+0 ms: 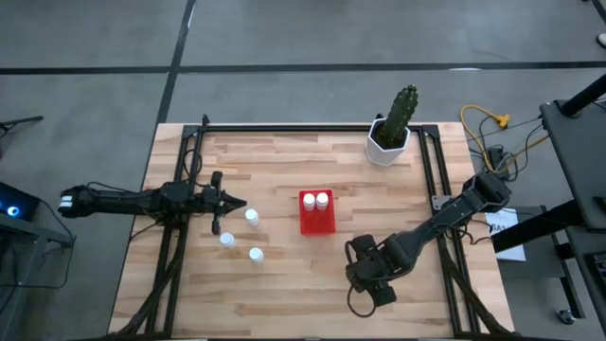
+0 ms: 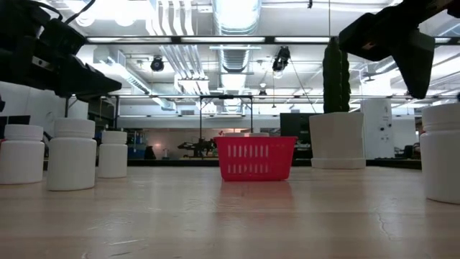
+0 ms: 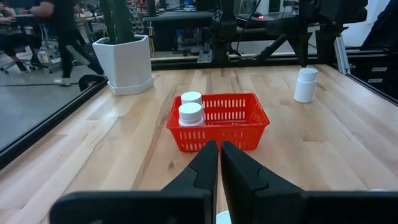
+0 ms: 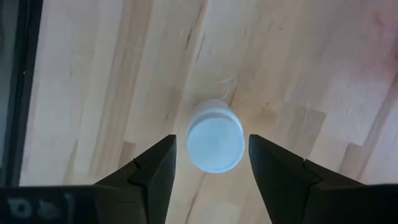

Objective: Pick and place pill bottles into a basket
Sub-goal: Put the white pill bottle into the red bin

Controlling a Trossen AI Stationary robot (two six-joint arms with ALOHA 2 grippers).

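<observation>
Right claw (image 4: 211, 163) hangs open straddling an upright pill bottle (image 4: 214, 142), lined up to pinch it for the basket (image 1: 317, 214), left claw (image 3: 219, 163) shut and empty

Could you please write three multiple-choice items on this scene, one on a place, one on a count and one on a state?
1. Where does the cactus pot stand?
A. at the table's far edge
B. inside the basket
C. beside the left gripper

2. How many pill bottles are in the red basket?
A. none
B. two
C. five

3. How are the right gripper fingers?
A. shut on nothing
C. clamped on the basket
B. open on either side of a bottle

Answers: 1 A, the high view shows it there; 2 B, two white caps show in the basket; 3 B, the right wrist view shows gaps at both sides.
</observation>
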